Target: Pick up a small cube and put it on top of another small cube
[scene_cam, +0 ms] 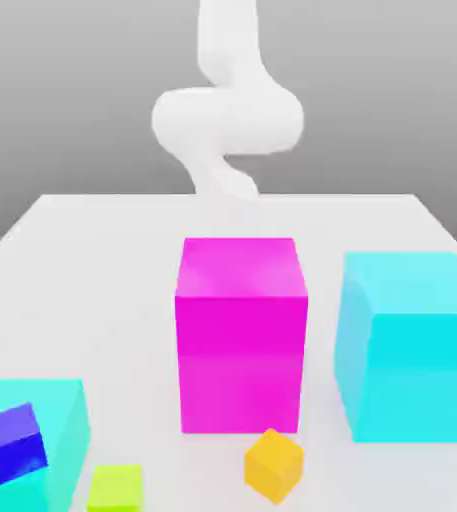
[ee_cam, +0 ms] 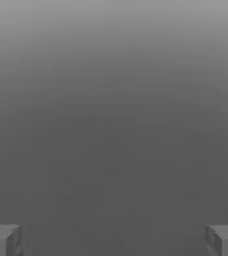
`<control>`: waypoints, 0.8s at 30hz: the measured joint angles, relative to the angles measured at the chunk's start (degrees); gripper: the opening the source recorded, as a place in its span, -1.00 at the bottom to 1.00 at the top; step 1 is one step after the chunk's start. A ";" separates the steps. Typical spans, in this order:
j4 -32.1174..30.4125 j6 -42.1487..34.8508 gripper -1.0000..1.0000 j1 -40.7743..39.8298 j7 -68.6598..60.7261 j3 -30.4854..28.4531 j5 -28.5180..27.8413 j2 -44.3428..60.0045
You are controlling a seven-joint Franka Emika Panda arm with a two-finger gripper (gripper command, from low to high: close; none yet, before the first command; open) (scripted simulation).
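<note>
The gripper (ee_cam: 114,241) holds its fingers wide apart, nothing between them; the lime cube (scene_cam: 115,488) sits well apart from it.

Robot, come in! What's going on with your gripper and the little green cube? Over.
Gripper open, empty. Little green cube on the table, not stacked. Orange cube nearby, not touching it.
</note>
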 joint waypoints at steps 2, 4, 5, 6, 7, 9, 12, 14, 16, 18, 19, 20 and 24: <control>-0.08 0.73 0.00 2.06 -4.82 -2.33 0.62 2.81; -0.15 1.39 0.00 3.98 -9.51 -4.56 1.34 5.49; -0.18 1.72 0.00 4.89 -11.86 -5.66 1.74 6.80; -0.22 2.06 0.00 5.82 -14.21 -6.77 2.14 8.11; -0.24 2.36 0.00 6.52 -16.68 -7.70 2.74 9.44; -0.32 3.06 0.00 8.29 -21.47 -9.89 3.68 12.04; -0.44 4.08 0.00 10.71 -28.85 -13.02 5.36 15.98; -0.51 4.74 0.00 12.23 -33.86 -15.04 6.61 18.63; -0.58 5.40 0.00 13.64 -38.95 -16.96 7.97 21.30; -0.64 6.03 0.00 14.89 -44.13 -18.72 9.47 24.02; -0.67 6.34 0.00 15.44 -46.75 -19.54 10.26 25.39; -0.69 6.64 0.00 15.94 -49.39 -20.30 11.07 26.77; -0.79 7.81 0.00 17.25 -60.05 -22.63 14.49 32.39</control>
